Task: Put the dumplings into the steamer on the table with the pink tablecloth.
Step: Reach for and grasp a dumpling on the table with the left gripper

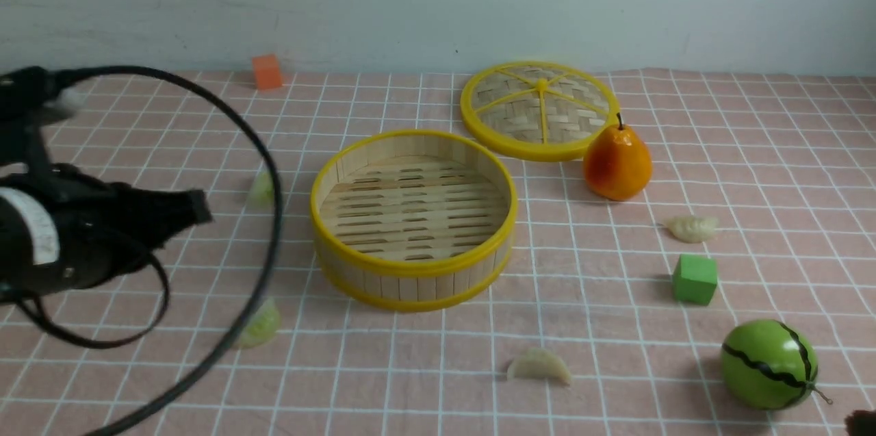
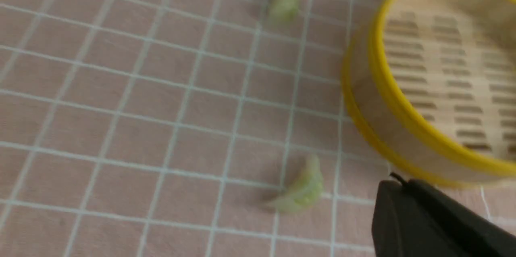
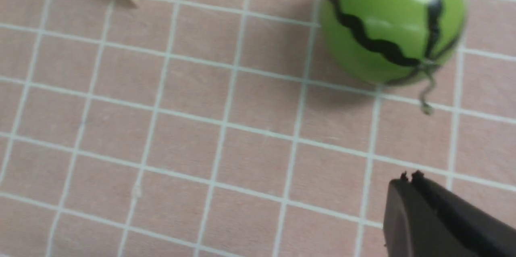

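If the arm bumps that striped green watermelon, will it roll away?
Probably. The watermelon looks round and glossy, so a nudge would likely send it rolling across the flat tablecloth. Its smooth skin may also slip between narrow jaws.

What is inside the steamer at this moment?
Inside the steamer, only its bare slatted floor shows; nothing lies on it. The strip of floor just behind the near wall is covered by that wall.
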